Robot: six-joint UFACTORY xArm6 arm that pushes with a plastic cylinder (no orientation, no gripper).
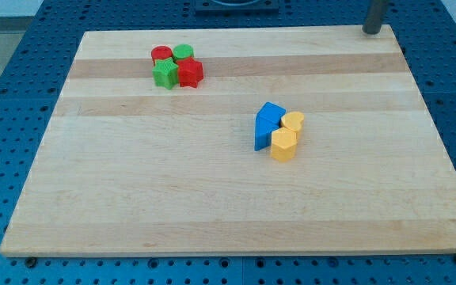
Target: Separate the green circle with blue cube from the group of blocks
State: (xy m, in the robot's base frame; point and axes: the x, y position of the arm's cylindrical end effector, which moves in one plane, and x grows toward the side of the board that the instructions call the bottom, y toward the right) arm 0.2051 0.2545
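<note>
The green circle (184,53) sits near the view's top left, touching a red circle (161,54), a green star (165,74) and a red star (190,73) in one tight cluster. A blue cube-like block (272,115) lies right of the board's centre, joined to a second blue block (263,137). Against them on the right are a small yellow block (293,121) and a yellow hexagon (283,146). My tip (370,32) stands at the board's top right corner, far from both clusters and touching no block.
The wooden board (133,190) rests on a blue perforated table (6,79). The board's edges lie close to the view's edges on all sides.
</note>
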